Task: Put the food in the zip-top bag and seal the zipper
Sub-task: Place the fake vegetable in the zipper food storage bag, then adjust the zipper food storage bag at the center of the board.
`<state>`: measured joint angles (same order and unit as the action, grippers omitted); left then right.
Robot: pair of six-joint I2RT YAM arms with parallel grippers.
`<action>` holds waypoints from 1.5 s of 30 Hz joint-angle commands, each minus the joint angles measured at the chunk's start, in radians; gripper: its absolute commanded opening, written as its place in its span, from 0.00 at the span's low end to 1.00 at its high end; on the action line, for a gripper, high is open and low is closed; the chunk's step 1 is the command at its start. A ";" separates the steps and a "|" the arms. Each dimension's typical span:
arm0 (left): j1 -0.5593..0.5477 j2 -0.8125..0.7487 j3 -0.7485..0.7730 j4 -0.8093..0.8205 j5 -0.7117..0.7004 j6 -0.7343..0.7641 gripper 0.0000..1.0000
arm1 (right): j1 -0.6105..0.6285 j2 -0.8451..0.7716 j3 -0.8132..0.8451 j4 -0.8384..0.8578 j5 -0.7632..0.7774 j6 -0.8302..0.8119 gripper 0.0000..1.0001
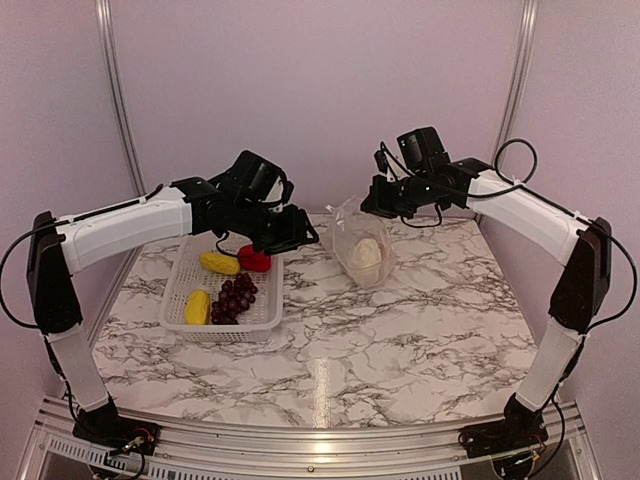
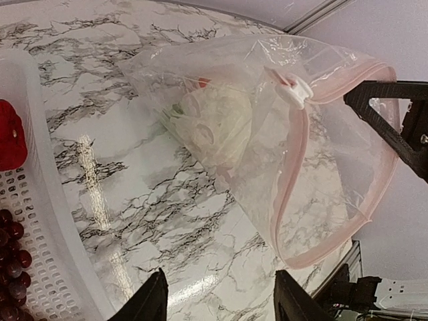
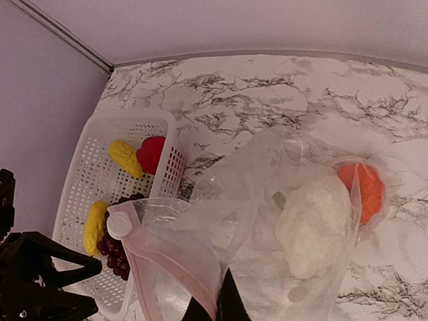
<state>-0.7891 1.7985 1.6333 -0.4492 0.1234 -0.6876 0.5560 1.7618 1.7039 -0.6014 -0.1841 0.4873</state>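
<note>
The zip-top bag (image 1: pixel 350 228) (image 2: pixel 334 167) (image 3: pixel 247 200) lies crinkled at the back of the marble table, its mouth held up and open. My right gripper (image 1: pixel 372 206) (image 3: pixel 217 309) is shut on the pink zipper (image 2: pixel 289 180) (image 3: pixel 170 264) edge; the white slider (image 2: pixel 295 92) (image 3: pixel 120 225) sits at one end. Inside the bag lie a whitish piece (image 1: pixel 366 252) (image 2: pixel 214 120) (image 3: pixel 314 224) and an orange fruit (image 3: pixel 361 190). My left gripper (image 1: pixel 296 236) (image 2: pixel 224 304) hangs open and empty between basket and bag.
A white slotted basket (image 1: pixel 172 290) (image 3: pixel 80 180) at the left holds two yellow pieces (image 1: pixel 218 263) (image 1: pixel 197 306), a red piece (image 1: pixel 254 260) (image 2: pixel 10 137) (image 3: pixel 152 154) and purple grapes (image 1: pixel 235 296) (image 3: pixel 117 257). Walls close the back and sides.
</note>
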 commanded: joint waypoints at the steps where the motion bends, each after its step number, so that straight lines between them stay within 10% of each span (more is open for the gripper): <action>1: -0.005 0.038 0.029 0.018 0.057 0.037 0.55 | 0.000 -0.002 0.015 0.029 -0.026 -0.002 0.00; 17: -0.015 0.217 0.186 0.066 0.125 0.010 0.49 | 0.011 0.010 0.011 -0.015 -0.022 -0.030 0.00; 27: -0.014 0.235 0.192 0.087 0.104 -0.025 0.02 | 0.040 0.017 0.018 -0.102 0.052 -0.106 0.17; 34: -0.015 0.183 0.160 0.110 0.065 -0.022 0.00 | 0.057 -0.005 -0.017 -0.196 0.118 -0.136 0.30; 41: -0.013 0.180 0.166 0.104 0.055 -0.021 0.00 | 0.056 -0.026 0.038 -0.248 0.228 -0.138 0.00; 45: -0.012 0.263 0.346 0.107 0.057 -0.042 0.00 | 0.047 -0.016 0.205 -0.296 0.339 -0.182 0.00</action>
<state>-0.7998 2.0174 1.8145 -0.3668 0.1970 -0.7170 0.6079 1.7687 1.7279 -0.8474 0.0154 0.3485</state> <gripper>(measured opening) 0.011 0.002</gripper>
